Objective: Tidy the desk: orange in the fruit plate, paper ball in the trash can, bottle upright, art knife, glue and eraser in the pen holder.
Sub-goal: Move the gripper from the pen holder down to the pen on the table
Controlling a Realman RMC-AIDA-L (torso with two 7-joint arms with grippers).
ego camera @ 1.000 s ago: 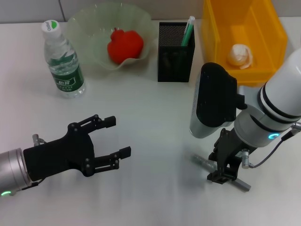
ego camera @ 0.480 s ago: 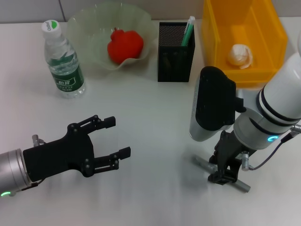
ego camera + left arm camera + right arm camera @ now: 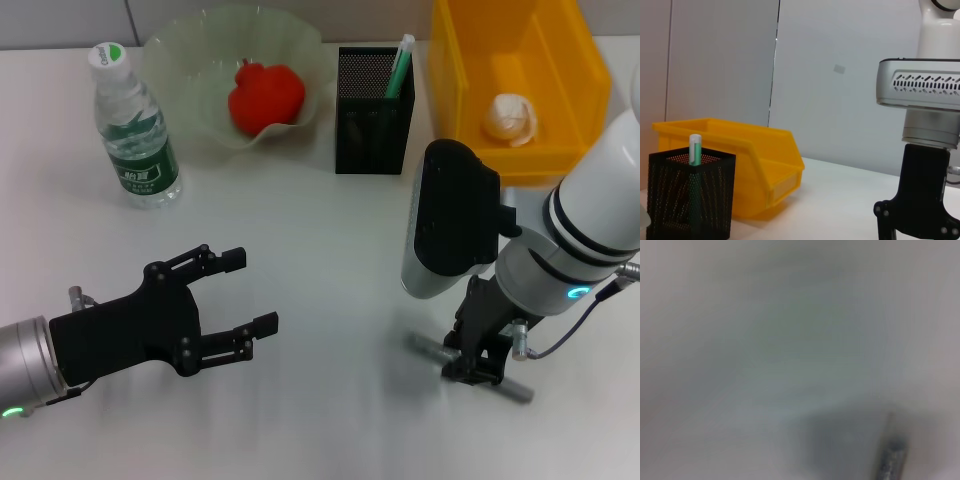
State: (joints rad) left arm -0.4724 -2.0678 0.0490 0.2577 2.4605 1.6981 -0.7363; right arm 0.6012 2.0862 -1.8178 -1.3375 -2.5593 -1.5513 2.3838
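Note:
A grey art knife (image 3: 515, 388) lies flat on the table at the front right. My right gripper (image 3: 472, 372) stands down over its middle, fingers closing on it; the knife's tip (image 3: 891, 457) shows in the right wrist view. My left gripper (image 3: 250, 292) hovers open and empty at the front left. The bottle (image 3: 132, 128) stands upright at the back left. A red round fruit (image 3: 265, 96) rests in the green fruit plate (image 3: 190, 50). The paper ball (image 3: 510, 118) lies in the yellow trash can (image 3: 455, 60). The black pen holder (image 3: 372, 105) holds a green-white stick (image 3: 400, 62). The eraser is out of view.
The pen holder (image 3: 690, 200) and the yellow trash can (image 3: 760, 160) stand side by side at the back. My right arm's bulky wrist (image 3: 455, 220) hangs above the knife. White tabletop lies between the two grippers.
My right gripper has closed a little over the art knife, and the knife has turned a little under it. The left arm has not moved.

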